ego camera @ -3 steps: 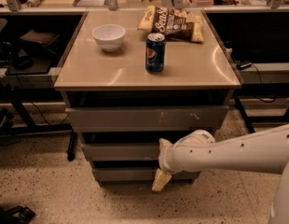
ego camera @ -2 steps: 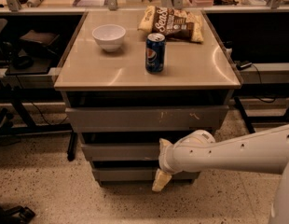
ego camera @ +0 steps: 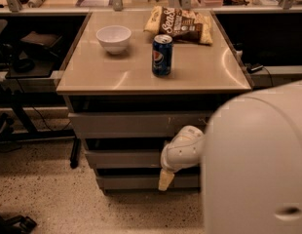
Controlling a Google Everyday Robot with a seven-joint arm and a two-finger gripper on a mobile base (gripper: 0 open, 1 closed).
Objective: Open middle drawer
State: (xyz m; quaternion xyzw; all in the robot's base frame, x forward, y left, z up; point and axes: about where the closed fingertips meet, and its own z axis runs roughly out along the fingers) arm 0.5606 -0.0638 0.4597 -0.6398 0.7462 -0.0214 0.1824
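Observation:
The grey cabinet under the tan table top [ego camera: 209, 77] has three drawer fronts. The middle drawer [ego camera: 122, 158] is the plain, mid-sized front below the taller flecked top front [ego camera: 136, 124] and above the short bottom front [ego camera: 131, 182]. My gripper [ego camera: 164, 179] hangs at the end of the white wrist [ego camera: 182, 147], right in front of the middle drawer's right part, with its pale tip pointing down over the bottom front. The wrist hides that part of the drawer.
On the table top stand a white bowl [ego camera: 113, 38], a blue Pepsi can [ego camera: 161, 55] and a chip bag [ego camera: 182, 24]. My large white arm segment [ego camera: 255, 160] fills the right foreground. Dark desks, cables and a stand leg [ego camera: 74, 152] flank the cabinet on the speckled floor.
The big white arm segment has swung in and now fills the lower right of the view. The gripper has stayed at the drawer fronts, slightly lower. The drawers have not visibly moved.

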